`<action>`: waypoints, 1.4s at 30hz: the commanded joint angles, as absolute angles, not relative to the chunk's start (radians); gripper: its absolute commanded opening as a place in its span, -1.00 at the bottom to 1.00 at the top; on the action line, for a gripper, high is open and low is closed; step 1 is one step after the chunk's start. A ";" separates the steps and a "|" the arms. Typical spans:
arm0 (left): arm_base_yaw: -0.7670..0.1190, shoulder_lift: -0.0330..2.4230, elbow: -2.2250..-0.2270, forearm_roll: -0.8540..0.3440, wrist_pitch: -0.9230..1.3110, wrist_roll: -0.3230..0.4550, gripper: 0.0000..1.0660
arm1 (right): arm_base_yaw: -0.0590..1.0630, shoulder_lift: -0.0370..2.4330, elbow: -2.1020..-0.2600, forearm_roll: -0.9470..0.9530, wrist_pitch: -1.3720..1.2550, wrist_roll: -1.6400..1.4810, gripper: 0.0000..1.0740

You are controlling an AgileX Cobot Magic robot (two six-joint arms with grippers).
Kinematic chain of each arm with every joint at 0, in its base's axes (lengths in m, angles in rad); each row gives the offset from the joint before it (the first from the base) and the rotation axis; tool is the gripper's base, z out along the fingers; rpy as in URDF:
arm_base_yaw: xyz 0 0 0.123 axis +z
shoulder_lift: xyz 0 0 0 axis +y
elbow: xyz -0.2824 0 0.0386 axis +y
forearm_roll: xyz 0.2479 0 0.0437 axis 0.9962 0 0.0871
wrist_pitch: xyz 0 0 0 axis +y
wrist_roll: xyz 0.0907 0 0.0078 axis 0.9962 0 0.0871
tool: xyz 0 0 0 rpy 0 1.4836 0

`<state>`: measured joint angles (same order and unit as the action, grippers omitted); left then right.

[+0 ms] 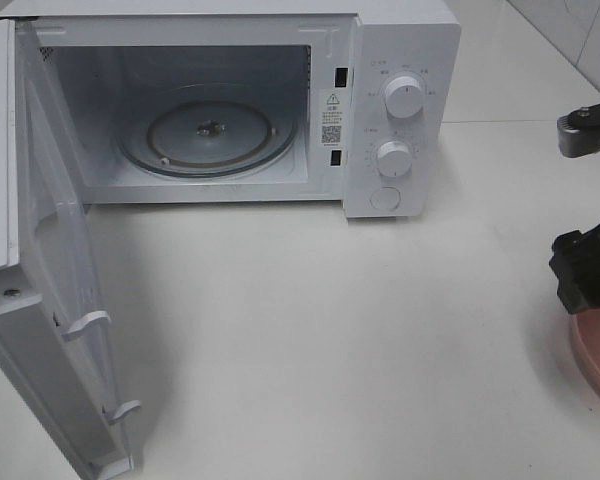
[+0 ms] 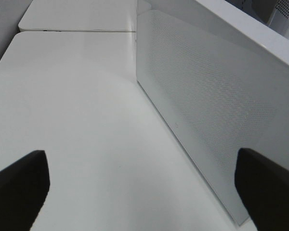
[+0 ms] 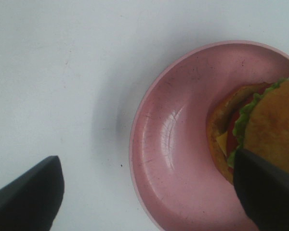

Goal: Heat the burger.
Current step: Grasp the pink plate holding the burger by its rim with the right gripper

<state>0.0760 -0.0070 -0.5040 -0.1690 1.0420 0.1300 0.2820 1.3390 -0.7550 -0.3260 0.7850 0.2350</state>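
L gripper: low over table, aimed fwd along it, fingers spread wide, nothing btwn them, holds nothing. L arm is out of the overhead view. Door stands just ahead of and beside one finger, perforated outer face twd gripper; contact can't tell. Door is swung wide open, so microwave cavity shows its glass turntable.

R gripper: pointing straight down over plate, fingers wide apart, gripping nothing. Burger sits on plate below gripper, off twd one finger, not centred in gap. That finger covers part of bun; touching or not, can't tell. Burger cut off by wrist frame edge. Overhead: only black R gripper parts and plate rim at frame edge, burger hidden.
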 commanded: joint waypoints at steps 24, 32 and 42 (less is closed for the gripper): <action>0.071 -0.025 -0.505 -0.174 1.040 0.126 0.87 | 0.182 1.607 -0.744 -0.314 0.680 0.235 0.53; 0.071 -0.025 -0.505 -0.174 1.040 0.126 0.87 | 0.181 1.658 -0.681 -0.313 0.571 0.228 0.49; 0.071 -0.025 -0.505 -0.174 1.040 0.126 0.87 | 0.149 1.714 -0.678 -0.329 0.543 0.240 0.48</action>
